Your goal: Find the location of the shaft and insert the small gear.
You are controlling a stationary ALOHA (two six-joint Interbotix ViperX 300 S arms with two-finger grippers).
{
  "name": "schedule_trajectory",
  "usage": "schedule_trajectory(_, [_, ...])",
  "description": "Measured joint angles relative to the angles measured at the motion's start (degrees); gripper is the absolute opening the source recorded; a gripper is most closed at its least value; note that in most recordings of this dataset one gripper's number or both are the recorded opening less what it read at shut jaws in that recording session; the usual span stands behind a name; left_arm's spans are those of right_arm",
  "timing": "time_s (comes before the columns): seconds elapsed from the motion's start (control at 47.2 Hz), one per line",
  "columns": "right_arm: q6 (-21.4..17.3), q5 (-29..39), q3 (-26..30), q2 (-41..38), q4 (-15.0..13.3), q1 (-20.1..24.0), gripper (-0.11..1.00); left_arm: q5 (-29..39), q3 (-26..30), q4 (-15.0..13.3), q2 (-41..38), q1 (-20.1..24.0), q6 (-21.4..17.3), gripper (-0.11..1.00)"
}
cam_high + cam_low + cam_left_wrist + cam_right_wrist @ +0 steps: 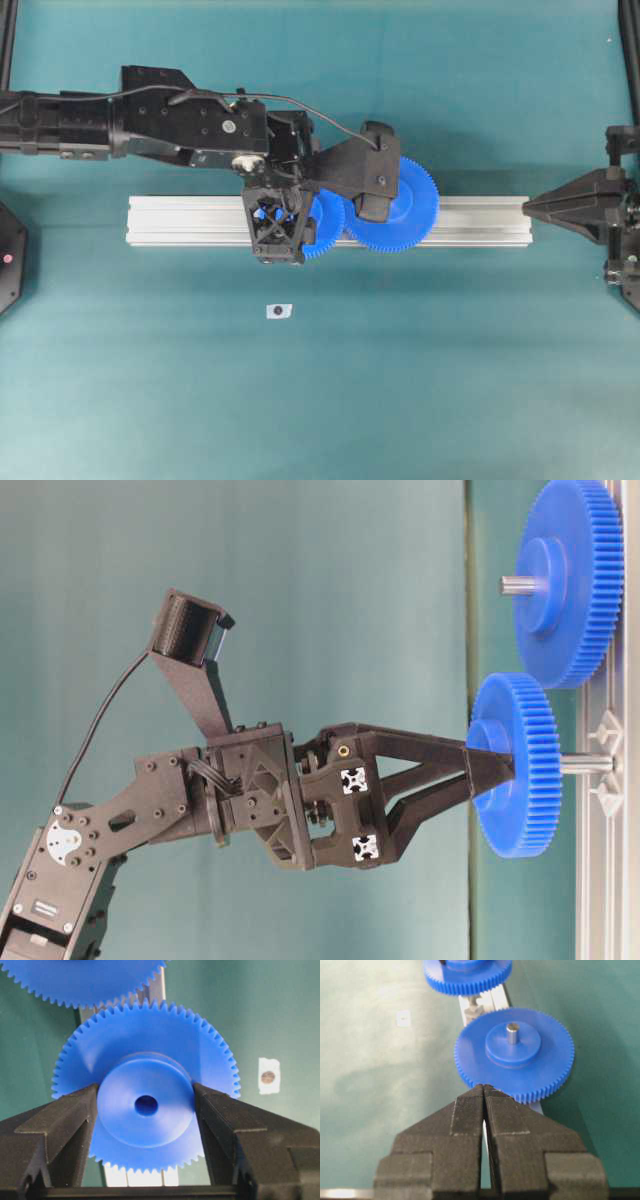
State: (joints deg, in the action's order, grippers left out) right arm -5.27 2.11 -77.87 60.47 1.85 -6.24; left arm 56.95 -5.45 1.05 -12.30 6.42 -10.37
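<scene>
Clamped on the raised round hub of the bright blue plastic small gear (145, 1105), the left claw (490, 770) holds the toothed wheel by its middle, one black finger (65, 1125) on each side of the hub, dark centre hole facing the wrist camera.

The coming move turns on the line between that hole and the shaft. In the table-level view a short silvery pin (585, 764) shows just beyond the gear's far face, running straight on from the claw to the ribbed silver aluminium rail (200, 220); I judge this to be the shaft. Its long axis looks aligned with the claw's own pointing direction, so the push would go straight ahead along that line. How far the pin already sits inside the hole I cannot tell.

Beside the claw stands the bigger blue gear (515, 1055). The right claw (484, 1091), its fingers together and holding nothing, rests well apart past the rail's end, so the left arm is nearer.
</scene>
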Motion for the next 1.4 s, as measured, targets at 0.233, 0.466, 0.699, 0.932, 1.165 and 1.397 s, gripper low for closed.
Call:
schedule_trajectory(0.233, [0.0,0.0,0.0,-0.09,0.0,0.0,0.0,0.0,0.09,-0.09,0.0,0.44,-0.88,0.64])
schedule_trajectory(0.466, [0.0,0.0,-0.09,0.0,0.0,0.0,0.0,-0.09,0.09,-0.09,0.0,0.44,-0.97,0.64])
schedule_trajectory(0.699, [0.0,0.0,0.0,0.0,0.0,0.0,0.0,-0.09,0.09,-0.18,0.0,0.88,-1.49,0.64])
schedule_trajectory(0.932, [0.0,0.0,0.0,0.26,0.0,0.0,0.0,0.0,0.35,-0.18,-0.09,0.88,-1.58,0.64])
schedule_trajectory(1.165, [0.0,0.0,0.0,0.35,0.0,0.0,0.0,0.09,0.44,-0.18,-0.26,0.79,-1.14,0.64])
schedule_trajectory(1.397, [0.0,0.0,0.0,0.35,0.0,0.0,0.0,-0.18,0.53,-0.09,-1.93,0.0,0.44,0.64])
